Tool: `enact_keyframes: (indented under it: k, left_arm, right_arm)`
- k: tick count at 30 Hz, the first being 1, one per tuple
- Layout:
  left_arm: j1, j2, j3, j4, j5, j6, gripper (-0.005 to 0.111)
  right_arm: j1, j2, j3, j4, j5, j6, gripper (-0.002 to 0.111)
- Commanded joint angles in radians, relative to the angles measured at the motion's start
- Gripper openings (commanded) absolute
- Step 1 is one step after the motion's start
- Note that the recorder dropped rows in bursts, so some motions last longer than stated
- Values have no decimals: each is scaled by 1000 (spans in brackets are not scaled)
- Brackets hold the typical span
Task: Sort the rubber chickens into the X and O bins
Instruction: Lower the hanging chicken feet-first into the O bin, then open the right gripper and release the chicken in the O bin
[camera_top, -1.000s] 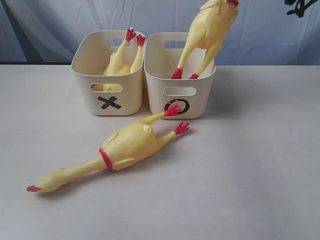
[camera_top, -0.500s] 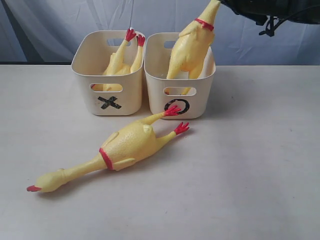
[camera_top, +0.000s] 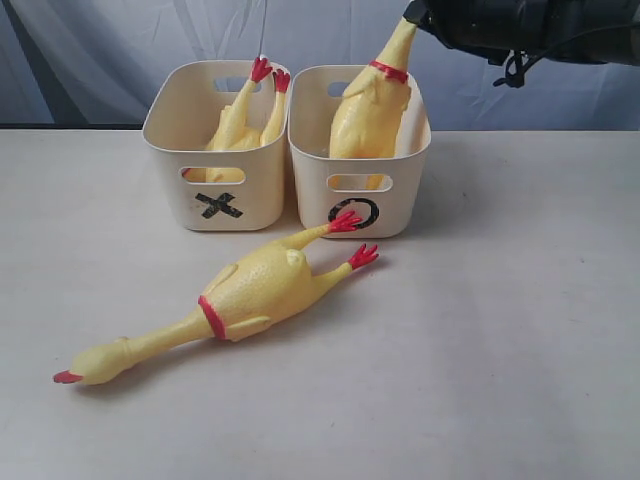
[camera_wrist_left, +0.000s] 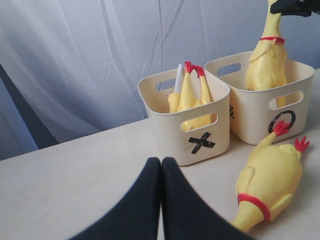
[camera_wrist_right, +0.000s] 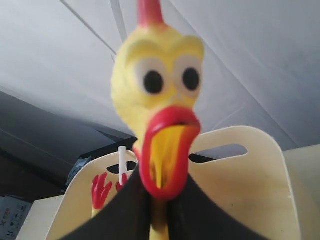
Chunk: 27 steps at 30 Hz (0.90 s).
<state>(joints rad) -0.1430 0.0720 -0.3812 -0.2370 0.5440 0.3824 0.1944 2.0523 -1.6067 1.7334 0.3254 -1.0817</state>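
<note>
Two cream bins stand side by side at the back of the table, the X bin (camera_top: 165, 200) on the left and the O bin (camera_top: 400, 200) on the right. One rubber chicken (camera_top: 245, 120) lies head-down in the X bin with its red feet sticking up. My right gripper (camera_top: 415, 18) is shut on the neck of a second chicken (camera_top: 368, 110), whose body hangs upright inside the O bin. In the right wrist view its head (camera_wrist_right: 157, 85) rises above the gripper (camera_wrist_right: 159, 220). A third chicken (camera_top: 250, 295) lies on the table before the bins. My left gripper (camera_wrist_left: 161, 167) is shut and holds nothing.
A thin white stick (camera_wrist_left: 178, 80) stands in the X bin beside the chicken's feet. A pale curtain (camera_top: 120, 40) hangs behind the bins. One of the lying chicken's feet (camera_top: 345, 222) reaches the front of the O bin.
My right arm has come down from the upper right, lowering the held chicken so its legs and body have sunk into the O bin. Everything else has stayed put.
</note>
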Motion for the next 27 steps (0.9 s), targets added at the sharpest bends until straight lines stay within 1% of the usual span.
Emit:
enact_keyframes:
  k: [1, 11, 13, 19, 27]
  left_arm:
    - [0, -7, 3, 0, -12, -5, 0]
    - [0, -7, 3, 0, -12, -5, 0]
    - [0, -7, 3, 0, -12, -5, 0]
    - [0, -7, 3, 0, -12, -5, 0]
    - [0, -7, 3, 0, -12, -5, 0]
  right_arm:
    - [6, 12, -7, 11, -1, -3, -1]
    - [6, 16, -7, 11, 0, -31, -1]
    - [6, 16, -7, 11, 3, -33, 3]
    - [6, 16, -7, 11, 15, -49, 19]
    - [6, 16, -7, 11, 19, -51, 20]
